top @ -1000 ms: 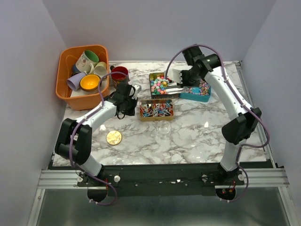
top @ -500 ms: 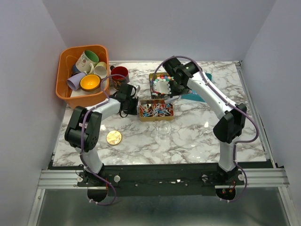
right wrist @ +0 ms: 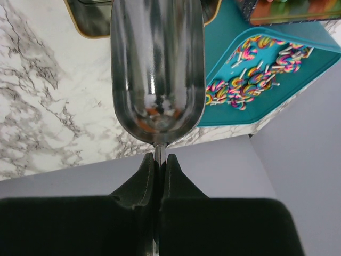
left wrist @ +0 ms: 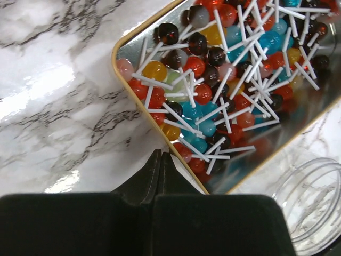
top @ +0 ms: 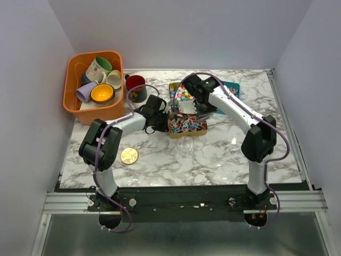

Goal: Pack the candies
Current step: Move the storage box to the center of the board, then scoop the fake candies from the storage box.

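Now lollipop tin (top: 187, 127) shifted right, L gripper (left wrist: 162, 156) following, scoop (right wrist: 157, 69) swung left.

Shiny metal scoop (right wrist: 157, 64), seemingly plastic jar (left wrist: 314, 202)

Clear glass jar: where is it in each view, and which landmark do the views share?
Top external: the clear jar stands just in front of the lollipop tin, mid-table.
Left wrist: the clear jar is in the bottom right corner, beside the lollipop tin.
Right wrist: not in it.
Shared landmark: the marble tabletop, seen in all three views.
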You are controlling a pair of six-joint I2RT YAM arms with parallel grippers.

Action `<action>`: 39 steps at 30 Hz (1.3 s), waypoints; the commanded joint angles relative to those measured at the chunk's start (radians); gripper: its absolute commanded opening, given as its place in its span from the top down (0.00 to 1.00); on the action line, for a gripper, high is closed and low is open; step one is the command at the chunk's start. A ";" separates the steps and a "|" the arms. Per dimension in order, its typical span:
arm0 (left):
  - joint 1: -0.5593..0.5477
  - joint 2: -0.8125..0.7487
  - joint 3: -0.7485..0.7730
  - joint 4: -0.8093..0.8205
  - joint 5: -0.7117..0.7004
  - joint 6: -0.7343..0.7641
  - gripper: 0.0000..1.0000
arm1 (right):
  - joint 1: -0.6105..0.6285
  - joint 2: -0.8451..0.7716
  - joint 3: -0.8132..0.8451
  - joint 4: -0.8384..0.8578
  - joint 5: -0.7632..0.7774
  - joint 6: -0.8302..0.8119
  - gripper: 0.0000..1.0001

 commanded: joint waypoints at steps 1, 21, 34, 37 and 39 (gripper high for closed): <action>-0.018 -0.001 0.032 0.034 0.043 -0.024 1.00 | 0.012 0.023 -0.053 -0.195 0.138 0.011 0.99; -0.018 0.018 -0.049 0.164 0.194 -0.093 1.00 | 0.074 0.141 -0.038 -0.194 0.150 0.034 0.99; -0.014 0.062 -0.083 0.246 0.326 -0.102 1.00 | 0.033 0.140 -0.105 -0.145 -0.102 0.177 0.99; -0.002 0.085 -0.072 0.246 0.343 -0.107 1.00 | 0.032 0.135 -0.131 -0.105 -0.095 0.163 0.99; 0.005 0.104 -0.065 0.246 0.361 -0.107 1.00 | 0.022 0.149 -0.114 -0.092 -0.112 0.171 0.99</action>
